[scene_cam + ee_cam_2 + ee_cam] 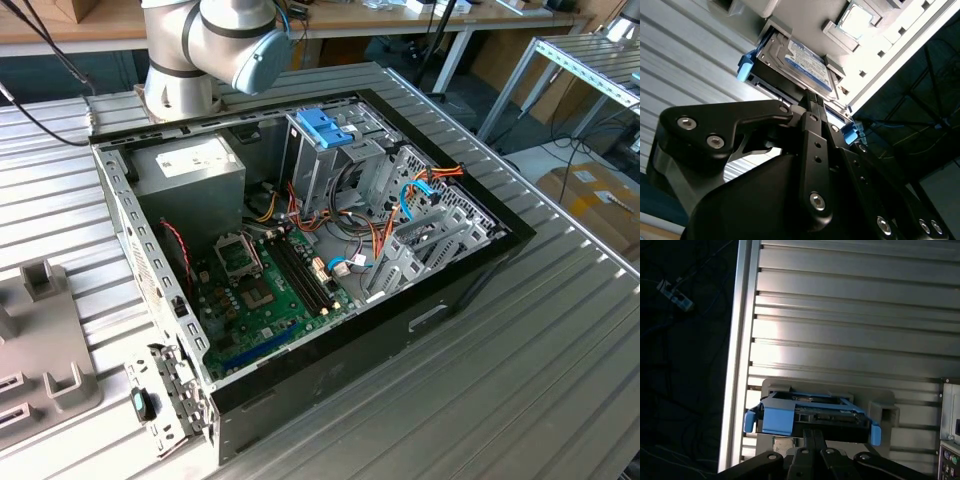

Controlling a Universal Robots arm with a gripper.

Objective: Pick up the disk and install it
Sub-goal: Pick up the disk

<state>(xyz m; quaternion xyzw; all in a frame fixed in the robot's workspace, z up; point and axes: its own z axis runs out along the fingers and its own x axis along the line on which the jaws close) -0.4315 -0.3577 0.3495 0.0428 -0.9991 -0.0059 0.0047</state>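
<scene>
The disk [805,60] is a silver-grey hard drive with a white-and-blue label and a light-blue carrier rail. It lies in a grey holder [883,412] on the ribbed metal table, near the table's edge. In the first wrist view the disk [810,412] shows end-on with its blue rail toward me. My black gripper [813,97] reaches up to the disk's near edge, its two fingers standing together. Their tips [814,432] meet the rail's underside, and they do not pinch any part of it.
An open computer case [440,290] lies on the table [540,400], with the motherboard, cables and a metal drive cage topped by a blue bracket [325,128]. The arm's base [215,40] stands behind it. Grey holders [40,330] sit at the exterior view's left. The table edge [737,365] drops to dark floor.
</scene>
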